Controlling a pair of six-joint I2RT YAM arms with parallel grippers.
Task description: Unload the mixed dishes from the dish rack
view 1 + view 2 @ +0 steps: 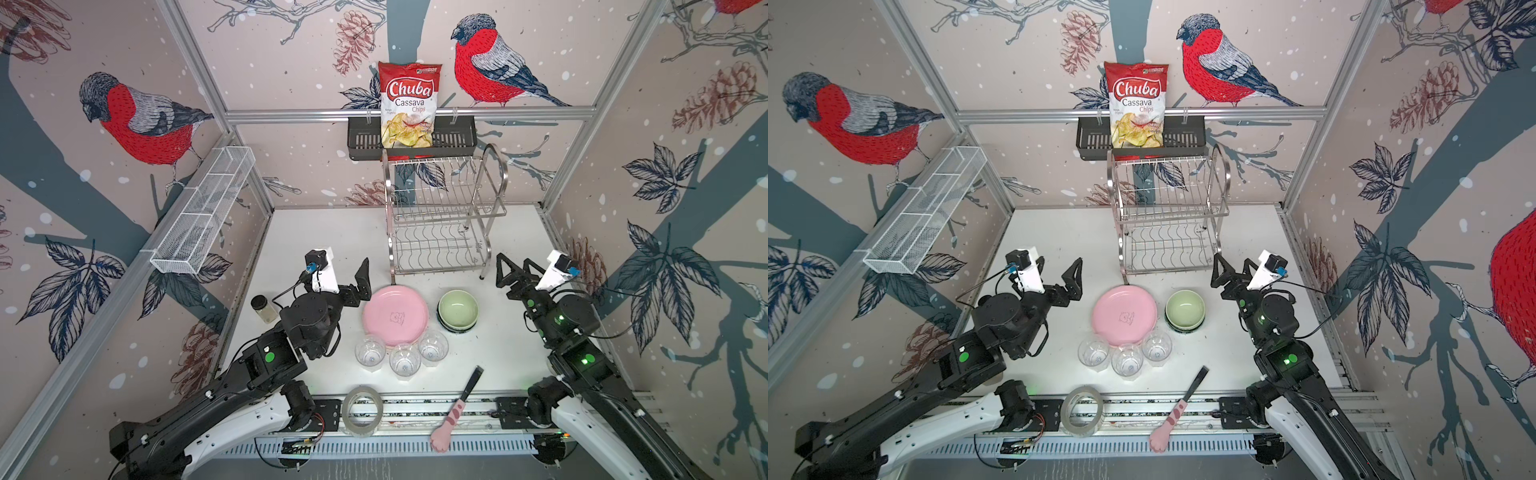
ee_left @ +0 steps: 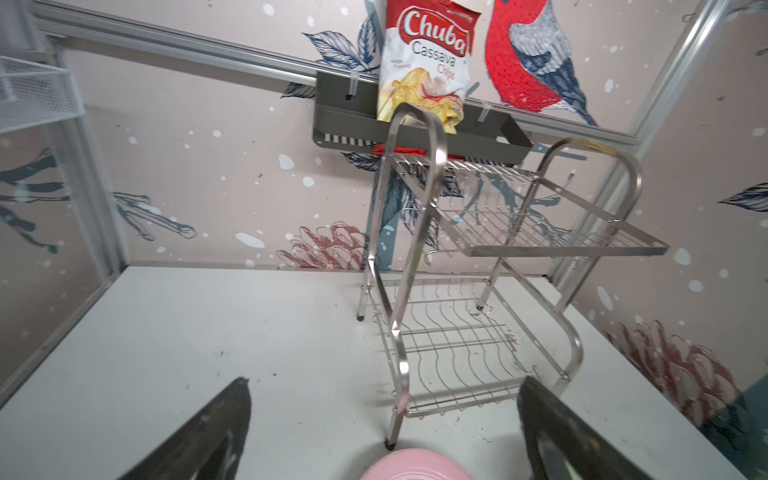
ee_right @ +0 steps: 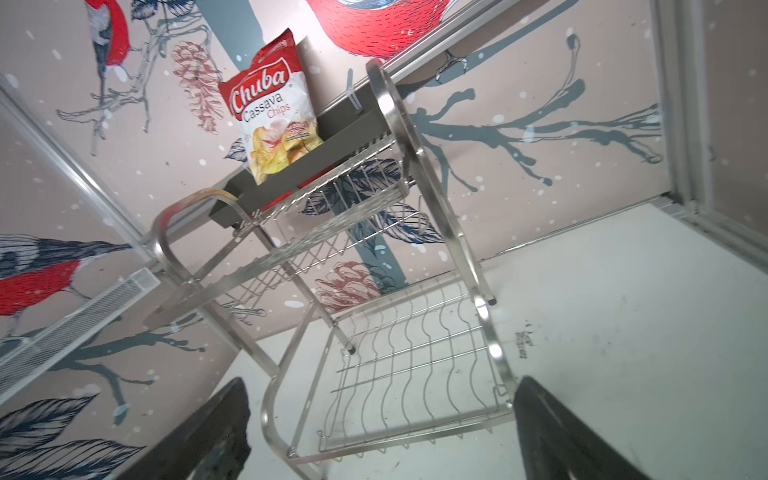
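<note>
With the dish rack (image 1: pixel 449 219) bare and left tool (image 2: pixel 384 380) and right tool (image 1: pixel 1233 262) both open, empty, the pink plate (image 1: pixel 395 316) looks stiff, slick, breakable: pinch its rim

Room L of dish rack (image 1: pixel 436 216); glasses (image 1: pixel 405 359) crowd front.
</note>
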